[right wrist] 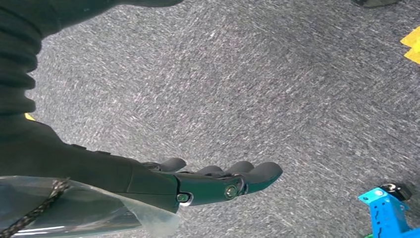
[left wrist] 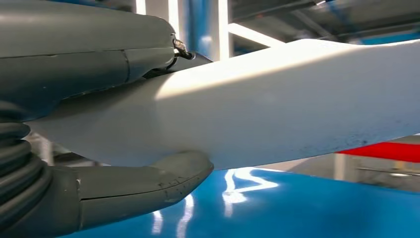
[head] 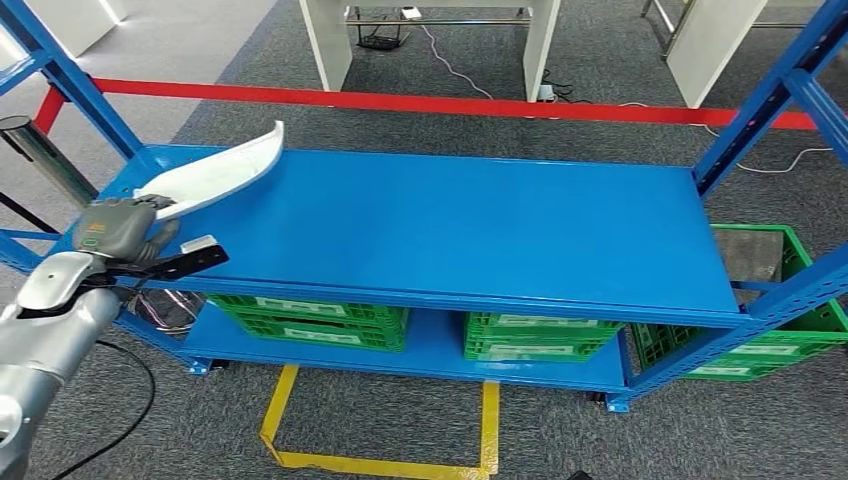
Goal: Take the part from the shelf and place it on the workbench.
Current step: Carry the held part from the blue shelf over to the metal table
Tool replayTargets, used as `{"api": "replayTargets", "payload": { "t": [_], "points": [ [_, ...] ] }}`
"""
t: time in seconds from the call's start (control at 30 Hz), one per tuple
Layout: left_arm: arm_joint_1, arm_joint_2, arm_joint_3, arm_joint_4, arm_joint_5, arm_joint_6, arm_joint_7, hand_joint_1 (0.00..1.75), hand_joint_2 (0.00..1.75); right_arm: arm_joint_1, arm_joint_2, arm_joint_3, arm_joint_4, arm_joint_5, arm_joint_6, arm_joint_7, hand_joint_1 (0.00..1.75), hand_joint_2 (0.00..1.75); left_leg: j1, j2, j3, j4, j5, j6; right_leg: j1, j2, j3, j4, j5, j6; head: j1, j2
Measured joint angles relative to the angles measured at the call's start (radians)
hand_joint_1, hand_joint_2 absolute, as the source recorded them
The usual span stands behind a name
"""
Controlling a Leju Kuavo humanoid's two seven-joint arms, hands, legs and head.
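At the near left of the head view, the silver left arm [head: 45,320] is seen rising from below, and its left hand [head: 120,232] is closed around the wide end of the white part [head: 225,170]. The part, a long curved white piece, is held at the left end of the blue shelf [head: 480,230], its narrow tip tilted upward over the shelf's back left corner. In the left wrist view the part [left wrist: 277,104] is seen clamped between the thick grey thumb [left wrist: 148,186] on one side and the rest of the hand on the other, with the glossy blue surface close beside it; whether the part touches that surface cannot be told.

Further right, green crates [head: 310,320] are stored on the lower level of the shelf, and another green crate [head: 770,300] is set by the right-hand upright. A yellow tape outline [head: 380,455] is marked on the grey carpet in front, and a red strip [head: 450,103] is stretched above the floor behind the shelf.

The right hand [right wrist: 218,181] is seen in the right wrist view above grey carpet, fingers extended and apart, with nothing held.
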Motion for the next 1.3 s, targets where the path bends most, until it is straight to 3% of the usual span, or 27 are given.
{"api": "replayTargets", "payload": {
  "t": [0.4, 0.8, 1.3],
  "points": [
    [0.027, -0.072, -0.106, -0.16, -0.016, 0.001, -0.013, 1.75, 1.75, -0.003, 0.005, -0.001, 0.0, 0.0, 0.0, 0.001, 0.0, 1.75, 0.0, 0.0, 0.0, 0.0, 0.0, 0.001, 0.0, 0.0, 0.0, 0.0, 0.0, 0.0, 0.0, 0.0],
    [0.091, -0.16, -0.309, -0.333, -0.087, 0.033, -0.001, 1.75, 1.75, -0.001, 0.01, -0.014, 0.0, -0.002, -0.001, 0.003, 0.0, 1.75, -0.002, 0.0, 0.0, 0.0, -0.001, 0.002, -0.002, 0.0, 0.0, 0.0, 0.0, 0.001, 0.0, 0.0],
    [0.165, -0.195, -0.493, -0.477, -0.175, 0.078, 0.025, 1.75, 1.75, 0.012, 0.013, -0.036, 0.0, -0.018, -0.004, 0.003, 0.0, 1.75, -0.002, 0.0, 0.0, 0.0, -0.002, 0.002, -0.002, 0.0, 0.0, 0.0, -0.001, 0.001, 0.0, 0.0]
  ]
}}
